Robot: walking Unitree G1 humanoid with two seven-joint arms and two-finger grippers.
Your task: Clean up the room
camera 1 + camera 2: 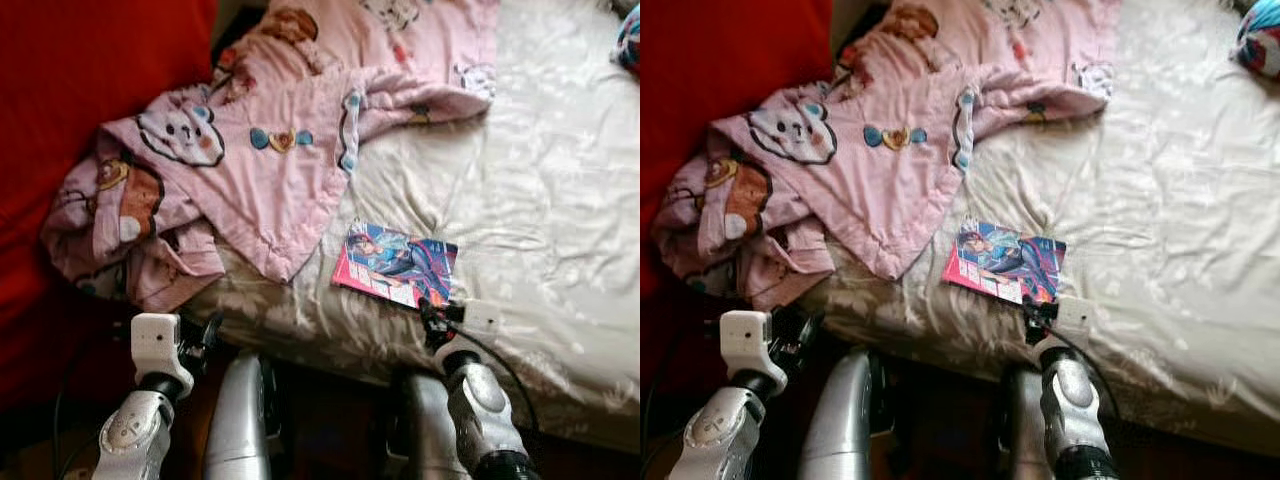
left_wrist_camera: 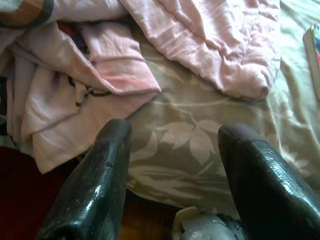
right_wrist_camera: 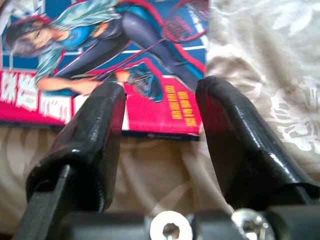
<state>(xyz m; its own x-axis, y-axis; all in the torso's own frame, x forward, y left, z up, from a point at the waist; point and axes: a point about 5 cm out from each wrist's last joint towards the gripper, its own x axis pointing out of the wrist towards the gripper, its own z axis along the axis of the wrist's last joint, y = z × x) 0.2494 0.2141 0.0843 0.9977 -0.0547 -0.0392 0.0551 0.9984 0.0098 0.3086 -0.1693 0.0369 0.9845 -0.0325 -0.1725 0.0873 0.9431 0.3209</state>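
Observation:
A comic book [image 1: 395,265] with a pink and blue cover lies flat on the bed near its front edge. My right gripper [image 1: 435,313] is at the book's near right corner, open, with the cover's lower edge [image 3: 165,117] just beyond its fingertips. A crumpled pink cartoon-print blanket [image 1: 250,150] covers the left part of the bed and spills over its corner. My left gripper [image 1: 205,335] is open, low by the bed's front left corner, pointing at the blanket's hanging folds [image 2: 100,85] and the leaf-patterned sheet [image 2: 190,150].
The bed [image 1: 540,190] has a wrinkled pale floral sheet, bare to the right. A red wall or headboard [image 1: 70,90] stands on the left. A colourful object [image 1: 1260,40] sits at the far right corner. A small white block [image 1: 482,318] with a cable is mounted on the right gripper.

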